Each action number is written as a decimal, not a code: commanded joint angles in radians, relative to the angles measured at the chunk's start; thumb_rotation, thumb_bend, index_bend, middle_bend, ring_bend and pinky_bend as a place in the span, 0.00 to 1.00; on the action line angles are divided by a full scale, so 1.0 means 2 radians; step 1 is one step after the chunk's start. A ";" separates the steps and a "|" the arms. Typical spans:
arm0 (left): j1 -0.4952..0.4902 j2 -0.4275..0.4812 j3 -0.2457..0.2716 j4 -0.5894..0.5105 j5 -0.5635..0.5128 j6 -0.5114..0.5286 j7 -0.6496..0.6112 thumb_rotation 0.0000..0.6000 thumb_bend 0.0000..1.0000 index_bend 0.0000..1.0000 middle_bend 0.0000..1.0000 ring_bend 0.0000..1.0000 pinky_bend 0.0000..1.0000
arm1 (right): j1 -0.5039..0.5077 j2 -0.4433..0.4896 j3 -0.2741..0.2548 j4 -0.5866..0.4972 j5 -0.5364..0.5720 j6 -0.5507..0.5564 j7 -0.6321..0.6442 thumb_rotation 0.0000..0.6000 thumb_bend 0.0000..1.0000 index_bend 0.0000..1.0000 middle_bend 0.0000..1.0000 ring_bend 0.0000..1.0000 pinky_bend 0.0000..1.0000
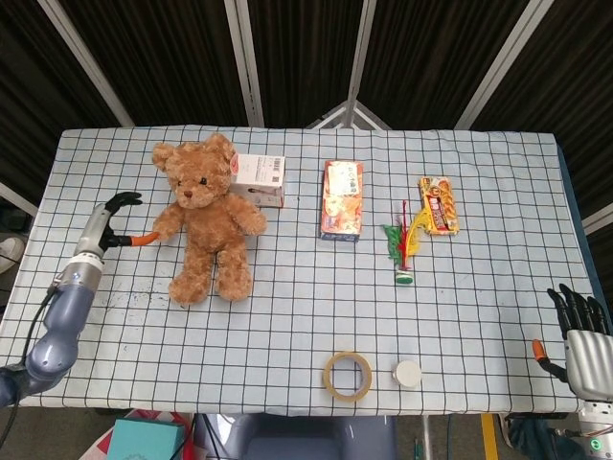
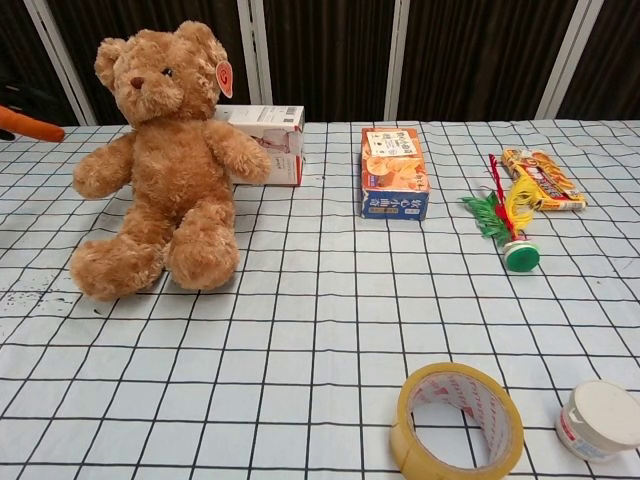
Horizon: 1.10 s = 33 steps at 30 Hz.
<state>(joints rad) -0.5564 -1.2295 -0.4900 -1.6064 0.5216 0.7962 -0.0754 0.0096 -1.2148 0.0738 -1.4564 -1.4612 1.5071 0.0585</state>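
A brown teddy bear [image 1: 206, 218] sits upright on the checked tablecloth [image 1: 306, 307] at the left, also seen in the chest view [image 2: 165, 165]. My left hand [image 1: 110, 220] hovers just left of the bear, holding nothing, its fingers apart. Its orange-tipped thumb points at the bear's arm with a small gap between them. In the chest view only that orange tip [image 2: 30, 123] shows at the left edge. My right hand [image 1: 578, 331] stays off the table's near right corner, fingers straight and apart, holding nothing.
A white box [image 1: 261, 179] stands behind the bear. An orange snack box [image 1: 342, 199], a feathered shuttlecock [image 1: 403, 251] and a yellow packet [image 1: 438, 205] lie mid-right. A tape roll [image 1: 347, 375] and a small white jar [image 1: 408, 373] sit near the front edge.
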 commanded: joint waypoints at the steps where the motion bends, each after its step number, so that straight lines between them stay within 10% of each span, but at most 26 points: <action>1: 0.053 0.065 0.022 -0.057 0.059 0.019 -0.008 1.00 0.25 0.20 0.19 0.00 0.03 | -0.001 0.000 0.000 -0.001 0.000 0.002 0.002 1.00 0.37 0.11 0.06 0.09 0.00; 7: 0.130 0.171 0.015 -0.132 0.105 -0.016 -0.099 1.00 0.25 0.20 0.17 0.00 0.03 | -0.001 0.001 0.000 -0.002 0.000 0.001 0.007 1.00 0.37 0.11 0.06 0.09 0.00; 12: 0.199 0.195 0.031 -0.134 0.235 0.053 -0.133 1.00 0.25 0.23 0.17 0.00 0.03 | -0.001 0.000 0.000 -0.002 -0.006 0.006 0.009 1.00 0.37 0.11 0.06 0.09 0.00; 23: 0.242 0.071 0.092 0.034 0.434 0.264 -0.131 1.00 0.25 0.23 0.17 0.00 0.03 | -0.003 -0.005 0.001 0.005 -0.016 0.021 0.011 1.00 0.37 0.11 0.06 0.09 0.00; 33: 0.226 0.015 0.113 0.141 0.467 0.300 -0.176 1.00 0.25 0.24 0.16 0.00 0.03 | -0.003 -0.009 0.001 0.010 -0.018 0.023 0.005 1.00 0.37 0.11 0.06 0.09 0.00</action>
<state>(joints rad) -0.0981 -1.1819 -0.2784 -1.3433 1.4416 1.3922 -0.4154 0.0038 -1.2318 0.0755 -1.4366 -1.4960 1.5536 0.0698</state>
